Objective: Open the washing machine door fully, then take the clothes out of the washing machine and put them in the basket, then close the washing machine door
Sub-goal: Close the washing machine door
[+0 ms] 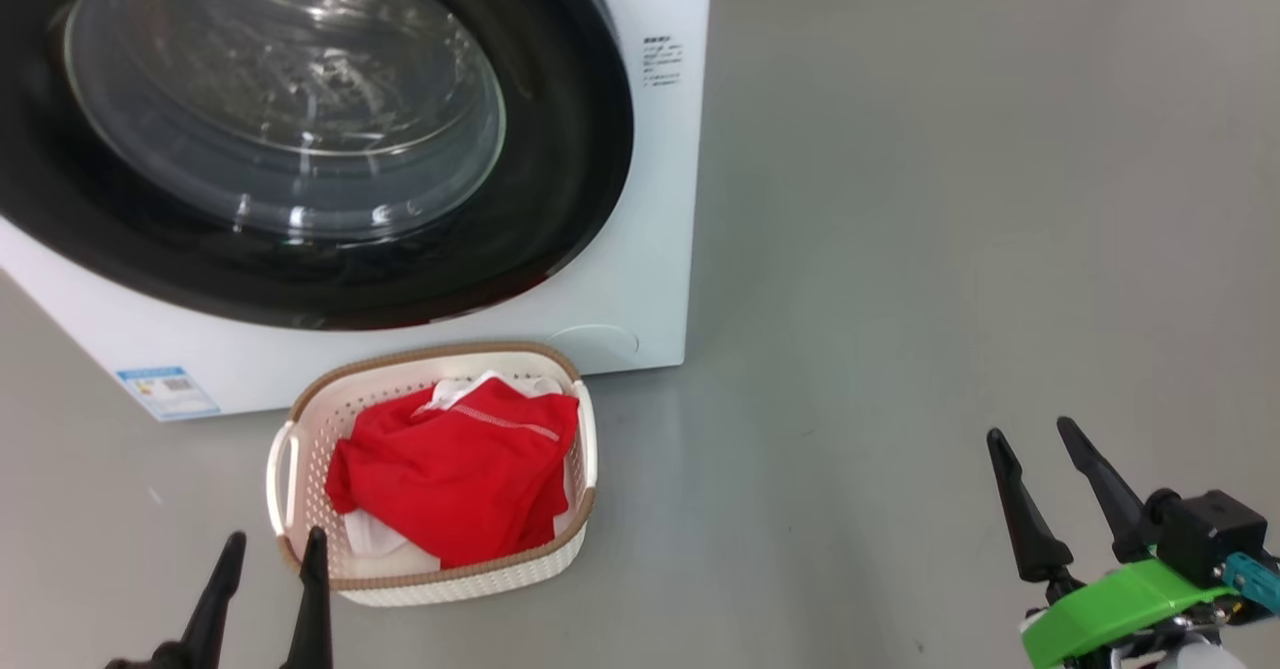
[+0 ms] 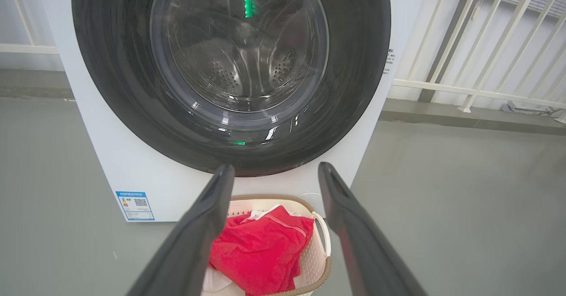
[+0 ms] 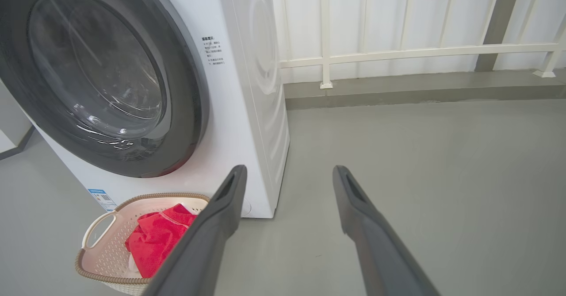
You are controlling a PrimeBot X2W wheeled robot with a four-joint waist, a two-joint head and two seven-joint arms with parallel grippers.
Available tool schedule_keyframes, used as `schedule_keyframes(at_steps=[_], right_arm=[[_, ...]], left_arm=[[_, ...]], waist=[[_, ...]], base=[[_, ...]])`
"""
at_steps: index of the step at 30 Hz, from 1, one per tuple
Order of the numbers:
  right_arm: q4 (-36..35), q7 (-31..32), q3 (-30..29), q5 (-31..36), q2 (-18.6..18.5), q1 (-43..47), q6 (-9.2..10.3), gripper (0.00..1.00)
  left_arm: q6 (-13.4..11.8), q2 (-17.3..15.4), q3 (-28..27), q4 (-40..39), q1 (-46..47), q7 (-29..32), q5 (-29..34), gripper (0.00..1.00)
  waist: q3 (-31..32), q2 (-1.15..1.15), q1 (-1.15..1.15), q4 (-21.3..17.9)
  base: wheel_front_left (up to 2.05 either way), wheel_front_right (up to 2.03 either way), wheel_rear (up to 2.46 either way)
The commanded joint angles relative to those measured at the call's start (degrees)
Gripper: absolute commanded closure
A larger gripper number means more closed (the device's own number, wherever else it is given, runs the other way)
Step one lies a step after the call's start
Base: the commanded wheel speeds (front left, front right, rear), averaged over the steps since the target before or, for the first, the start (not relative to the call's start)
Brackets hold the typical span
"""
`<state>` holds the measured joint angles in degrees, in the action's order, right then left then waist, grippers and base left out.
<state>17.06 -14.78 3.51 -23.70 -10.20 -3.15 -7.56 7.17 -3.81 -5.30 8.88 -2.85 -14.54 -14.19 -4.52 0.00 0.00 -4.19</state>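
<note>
The washing machine (image 1: 640, 249) (image 2: 110, 163) (image 3: 252, 88) stands on the floor with its door (image 1: 300, 129) (image 2: 230, 70) (image 3: 101, 74) shut flat against the front. Through the glass, the steel drum looks bare in the left wrist view. Red clothes (image 1: 460, 469) (image 2: 261, 251) (image 3: 154, 238) with white parts lie in the basket (image 1: 300, 429) (image 2: 320, 243) (image 3: 97, 243) in front of the machine. My left gripper (image 1: 270, 554) (image 2: 276, 170) hangs open just before the basket's near left corner, nothing between its fingers. Off to the right, my right gripper (image 1: 1030, 434) (image 3: 287, 172) is open over bare floor.
Grey floor (image 1: 950, 249) spreads out to the right of the machine. A white railing (image 3: 398, 52) and a low grey kerb run behind. A blue label sticker (image 1: 167, 391) sits at the machine's lower left front.
</note>
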Motion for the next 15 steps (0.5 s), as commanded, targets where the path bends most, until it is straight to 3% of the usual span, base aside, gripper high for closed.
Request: schedule_keyframes(at_steps=[1, 15], right_arm=[[-1.59, -0.22, 0.69, -0.03, -0.68, 0.13, 0.08, 0.0], [-2.06, -0.22, -1.97, 0.12, -1.18, 5.88, 0.08, 0.0]], left_arm=[[0.32, -1.1, -2.3, -1.67, 0.28, -0.46, -0.1, 0.0], [0.32, -0.87, -3.96, -3.04, -4.78, -0.46, 0.04, 0.0]], waist=[[1.02, 0.0, 0.0, -1.01], [4.61, 0.0, 0.0, -2.11]], base=[[0.0, 0.0, 0.0], [0.0, 0.0, 0.0]])
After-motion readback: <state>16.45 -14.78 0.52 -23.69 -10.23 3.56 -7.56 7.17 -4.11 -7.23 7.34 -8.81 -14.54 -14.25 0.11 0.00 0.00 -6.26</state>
